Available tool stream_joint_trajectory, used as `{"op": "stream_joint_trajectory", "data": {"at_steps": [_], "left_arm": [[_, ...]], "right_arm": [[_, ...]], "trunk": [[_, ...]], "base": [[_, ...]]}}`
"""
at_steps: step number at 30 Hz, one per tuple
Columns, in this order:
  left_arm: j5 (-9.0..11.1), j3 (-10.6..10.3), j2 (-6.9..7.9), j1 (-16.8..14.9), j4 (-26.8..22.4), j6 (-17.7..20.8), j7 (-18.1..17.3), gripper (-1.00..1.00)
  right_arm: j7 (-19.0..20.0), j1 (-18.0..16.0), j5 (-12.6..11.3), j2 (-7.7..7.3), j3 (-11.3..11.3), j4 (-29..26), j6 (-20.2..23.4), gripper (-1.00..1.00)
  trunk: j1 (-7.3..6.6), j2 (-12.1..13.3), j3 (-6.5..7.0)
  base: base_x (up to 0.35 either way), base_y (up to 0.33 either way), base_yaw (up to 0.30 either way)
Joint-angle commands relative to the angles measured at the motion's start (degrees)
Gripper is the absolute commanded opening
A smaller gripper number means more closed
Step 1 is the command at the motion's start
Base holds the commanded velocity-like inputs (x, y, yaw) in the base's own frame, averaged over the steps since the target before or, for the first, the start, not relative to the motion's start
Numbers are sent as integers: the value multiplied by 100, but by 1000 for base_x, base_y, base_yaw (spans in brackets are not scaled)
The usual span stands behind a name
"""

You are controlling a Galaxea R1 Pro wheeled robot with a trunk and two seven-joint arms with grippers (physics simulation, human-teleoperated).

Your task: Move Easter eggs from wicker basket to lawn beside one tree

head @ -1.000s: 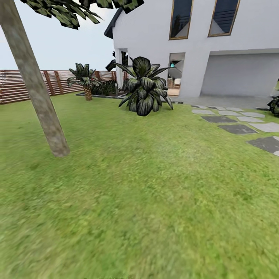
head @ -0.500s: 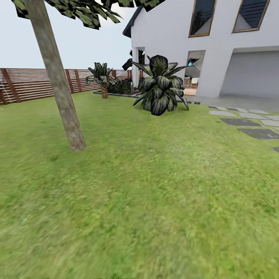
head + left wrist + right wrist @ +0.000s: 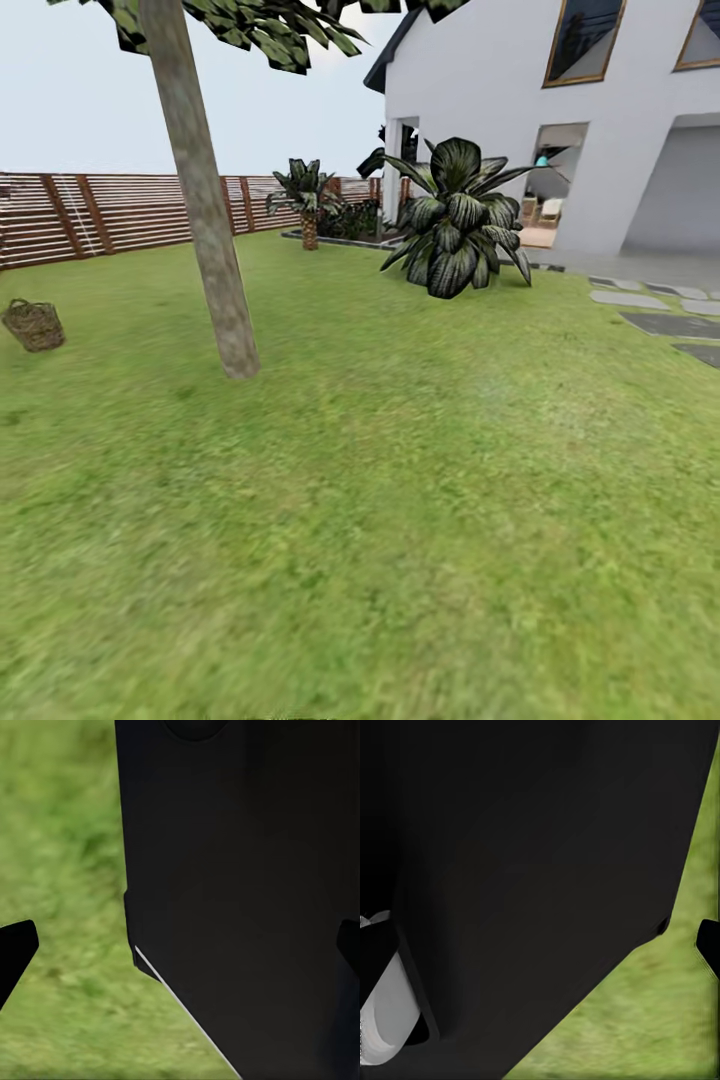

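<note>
The small round basket of brown woven wicker (image 3: 33, 325) sits on the wide green lawn with mottled yellowish patches (image 3: 400, 500) at the far left of the head view, well apart from the robot; what it holds cannot be made out at this size; to its right, with bare grass between, rises the tall tree with a straight grey-brown mottled trunk (image 3: 205, 200), leaning slightly, its flat green leaf clusters overhead; behind both runs a brown slatted wooden fence (image 3: 110, 210); farther right stand a short palm with a scaly trunk (image 3: 305, 200), a broad dark-leaved bush (image 3: 455, 220), the white house (image 3: 500, 90) and grey stepping stones (image 3: 660, 315); in the left wrist view the two dark fingertips (image 3: 15, 956) of the left gripper (image 3: 180, 952) sit wide apart over blurred grass, beside a black body panel; in the right wrist view two dark fingertips show wide apart, with a black panel between.
</note>
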Motion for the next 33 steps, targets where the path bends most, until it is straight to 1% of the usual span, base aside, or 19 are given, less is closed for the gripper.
{"op": "stream_joint_trajectory", "data": {"at_steps": [1, 16, 33], "left_arm": [[1, 1, 0, -4, 7, -19, 2, 100], [1, 1, 0, -4, 7, -19, 2, 100], [-2, 1, 0, -4, 7, -19, 2, 100]], "right_arm": [[-14, -2, 7, 4, 4, 3, -2, 100], [-14, -2, 15, 23, 8, 63, -2, 100], [-16, -2, 8, -6, 1, 73, -2, 100]], "trunk": [[0, -2, -7], [0, -2, -50], [0, -2, -100]], "base": [[0, 0, 254], [0, 0, 254], [0, 0, 254]]}}
